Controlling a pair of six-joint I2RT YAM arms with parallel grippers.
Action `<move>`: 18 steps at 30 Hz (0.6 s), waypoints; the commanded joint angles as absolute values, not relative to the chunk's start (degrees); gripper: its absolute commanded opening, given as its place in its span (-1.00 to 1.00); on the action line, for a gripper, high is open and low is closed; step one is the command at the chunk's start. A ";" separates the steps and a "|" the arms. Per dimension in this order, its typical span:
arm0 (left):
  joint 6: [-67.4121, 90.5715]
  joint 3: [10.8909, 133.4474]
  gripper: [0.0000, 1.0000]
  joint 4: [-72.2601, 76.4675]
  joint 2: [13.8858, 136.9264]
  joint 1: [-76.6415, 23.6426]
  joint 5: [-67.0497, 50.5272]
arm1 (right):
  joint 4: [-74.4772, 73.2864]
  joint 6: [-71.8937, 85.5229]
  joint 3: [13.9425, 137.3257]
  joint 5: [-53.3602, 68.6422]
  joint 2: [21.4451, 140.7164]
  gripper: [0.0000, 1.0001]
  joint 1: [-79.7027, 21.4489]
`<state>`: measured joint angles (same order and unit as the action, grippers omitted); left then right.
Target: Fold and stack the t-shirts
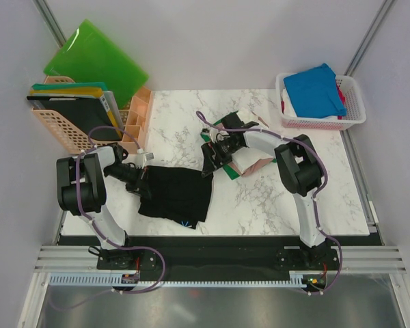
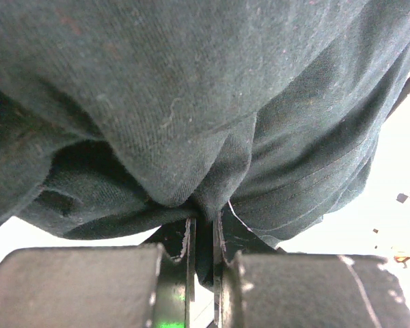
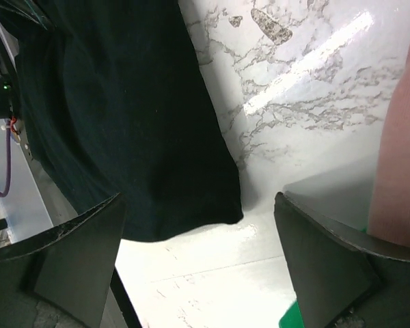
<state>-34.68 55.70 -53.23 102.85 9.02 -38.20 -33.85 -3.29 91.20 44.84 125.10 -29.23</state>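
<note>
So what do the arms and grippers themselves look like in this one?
The left arm and right arm share white links, bulky black joint housings and purple cables looping along them. The left gripper has blocky dark grey fingers with scuffed pale edges; the right gripper has flat, dark, wedge-shaped fingers.

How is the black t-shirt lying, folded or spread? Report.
Mostly flat, partly folded: black t-shirt wrinkled on the table, edge pinched by left gripper.
</note>
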 commanded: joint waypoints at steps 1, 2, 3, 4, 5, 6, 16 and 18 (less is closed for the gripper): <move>-37.79 54.58 -0.95 -49.48 104.50 8.79 -35.24 | -33.57 -3.43 90.53 41.39 130.16 0.96 -29.97; -37.71 54.75 -0.95 -49.48 104.50 8.88 -35.24 | -33.66 -3.34 90.01 42.09 130.08 0.96 -30.23; -37.62 54.84 -0.95 -49.48 104.59 8.79 -35.33 | -33.75 -2.99 89.48 43.40 129.56 0.96 -30.93; -37.53 55.19 -0.95 -49.48 104.85 8.88 -35.51 | -34.01 -2.90 88.78 43.85 129.20 0.96 -31.46; -37.62 55.28 -0.95 -49.48 104.94 8.88 -35.59 | -34.27 -2.99 88.42 44.29 128.59 0.96 -31.90; -37.53 55.37 -0.95 -49.48 105.12 8.88 -35.68 | -34.36 -2.99 88.07 45.69 128.50 0.96 -32.86; -37.62 54.76 -0.95 -49.39 105.29 8.88 -35.77 | -38.23 -2.99 89.30 53.69 130.34 0.96 -40.25; -37.70 54.67 -0.95 -49.39 104.86 8.88 -35.51 | -38.84 -3.51 88.86 53.96 130.25 0.94 -40.52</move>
<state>-34.65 55.90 -53.91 104.03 9.04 -39.59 -35.20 -1.85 90.19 54.92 126.85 -39.35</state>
